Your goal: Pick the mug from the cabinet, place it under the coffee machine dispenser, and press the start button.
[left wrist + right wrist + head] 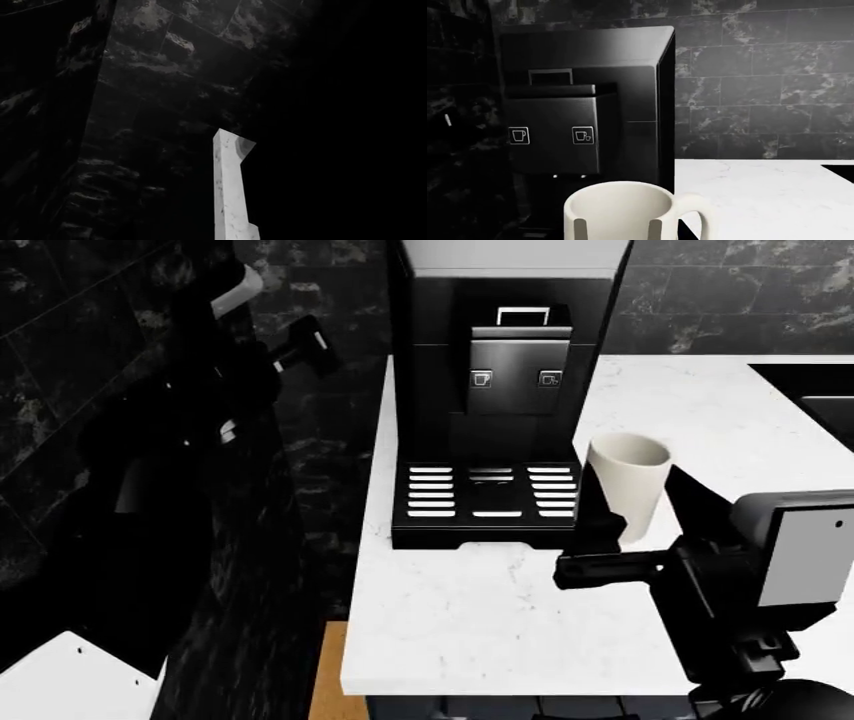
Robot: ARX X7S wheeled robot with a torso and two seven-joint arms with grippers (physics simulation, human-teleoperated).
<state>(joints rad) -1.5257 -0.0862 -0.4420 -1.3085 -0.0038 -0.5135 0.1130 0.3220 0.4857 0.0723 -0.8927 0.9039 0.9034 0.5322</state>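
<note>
Your head view puts the right claw (603, 530) nearest, clenched on the mug (630, 483), which stands upright at the tray's (490, 498) right edge, not under the coffee machine dispenser (519, 370). You have a white marble table (481, 625) beneath, dark marble wall tiles (727, 295) behind, and a sink (821, 400) at far right. Your left arm (200, 430) is raised at the left; you cannot tell its claw's state.

Left wrist view gives you only dark tiles (167, 75) and a pale marble edge (231, 190).

Right wrist view shows two cup-icon buttons (519, 135) on the dispenser's face (554, 132), with the mug's rim (620, 192) and two fingertips (580, 227) against its near wall.
</note>
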